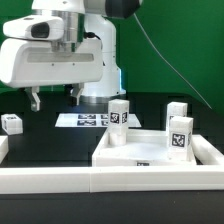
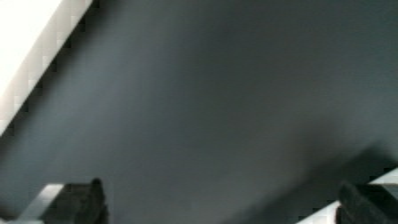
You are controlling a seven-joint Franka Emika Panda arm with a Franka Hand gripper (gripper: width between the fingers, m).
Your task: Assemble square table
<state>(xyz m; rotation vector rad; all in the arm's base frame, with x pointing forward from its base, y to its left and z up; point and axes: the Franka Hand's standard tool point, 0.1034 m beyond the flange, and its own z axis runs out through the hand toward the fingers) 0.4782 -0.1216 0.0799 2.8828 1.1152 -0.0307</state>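
Observation:
The white square table top (image 1: 150, 152) lies near the front, towards the exterior view's right, with its raised rim up. One tagged white leg (image 1: 119, 123) stands at its far left corner. Two more legs (image 1: 181, 136) (image 1: 177, 111) stand at its right side. Another leg (image 1: 12, 123) lies on the black table at the far left. My gripper (image 1: 53, 100) hangs open and empty above the table, left of the top. In the wrist view its dark fingertips (image 2: 71, 203) frame bare dark table, with nothing between them.
The marker board (image 1: 88, 119) lies flat behind the table top. A long white border rail (image 1: 90, 181) runs along the front. A white edge (image 2: 39, 45) shows at a corner of the wrist view. The arm's white base (image 1: 95, 60) stands at the back.

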